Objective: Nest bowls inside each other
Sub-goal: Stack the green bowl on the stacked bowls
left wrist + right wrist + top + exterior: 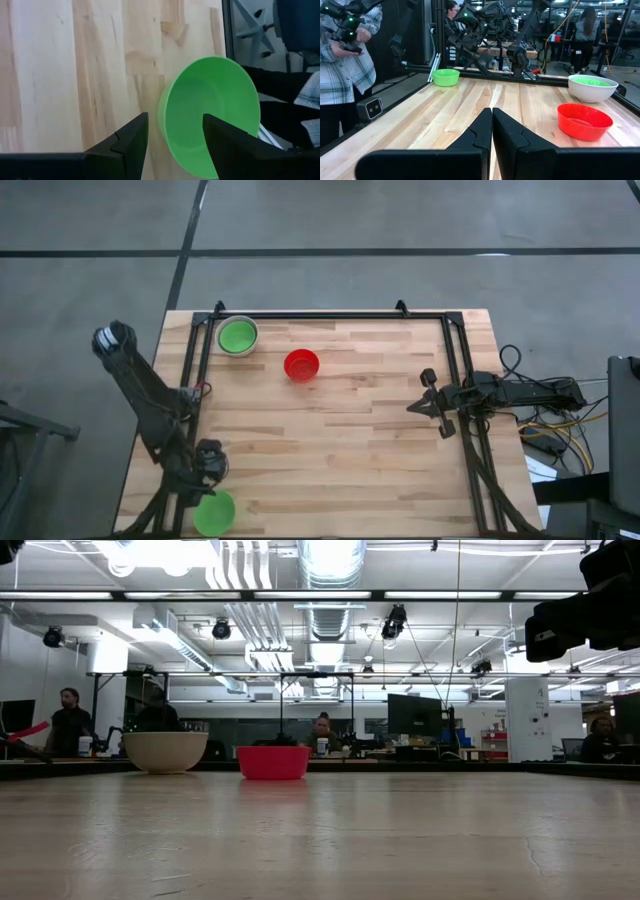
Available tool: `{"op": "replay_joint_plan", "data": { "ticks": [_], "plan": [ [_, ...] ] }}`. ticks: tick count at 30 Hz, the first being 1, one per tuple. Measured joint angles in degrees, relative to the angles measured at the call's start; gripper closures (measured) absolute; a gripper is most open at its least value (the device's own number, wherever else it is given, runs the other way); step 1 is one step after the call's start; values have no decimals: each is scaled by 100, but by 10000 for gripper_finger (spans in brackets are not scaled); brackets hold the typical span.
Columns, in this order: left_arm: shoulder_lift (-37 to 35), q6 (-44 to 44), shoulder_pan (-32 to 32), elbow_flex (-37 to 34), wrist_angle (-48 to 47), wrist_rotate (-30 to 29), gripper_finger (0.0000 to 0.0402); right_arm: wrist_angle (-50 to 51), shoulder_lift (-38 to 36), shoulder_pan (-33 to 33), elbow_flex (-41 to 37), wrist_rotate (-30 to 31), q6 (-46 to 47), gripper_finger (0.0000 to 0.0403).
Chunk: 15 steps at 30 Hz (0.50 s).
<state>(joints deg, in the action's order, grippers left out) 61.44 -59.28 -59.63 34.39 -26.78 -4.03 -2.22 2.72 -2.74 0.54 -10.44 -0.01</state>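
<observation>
Nearby, glossy round green bowl (212, 117), red bowl (301, 365).

One red bowl (301, 365), one grey-white bowl (238, 337) holding green, one lone green bowl (214, 513).
</observation>
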Motion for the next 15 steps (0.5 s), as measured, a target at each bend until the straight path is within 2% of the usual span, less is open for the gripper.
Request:
{"op": "replay_joint_plan", "data": {
  "ticks": [15],
  "plan": [
    [646, -685, -127, 4, 93, -255, 209, 0, 1, 1, 1, -1, 0, 394]
  ]
}}
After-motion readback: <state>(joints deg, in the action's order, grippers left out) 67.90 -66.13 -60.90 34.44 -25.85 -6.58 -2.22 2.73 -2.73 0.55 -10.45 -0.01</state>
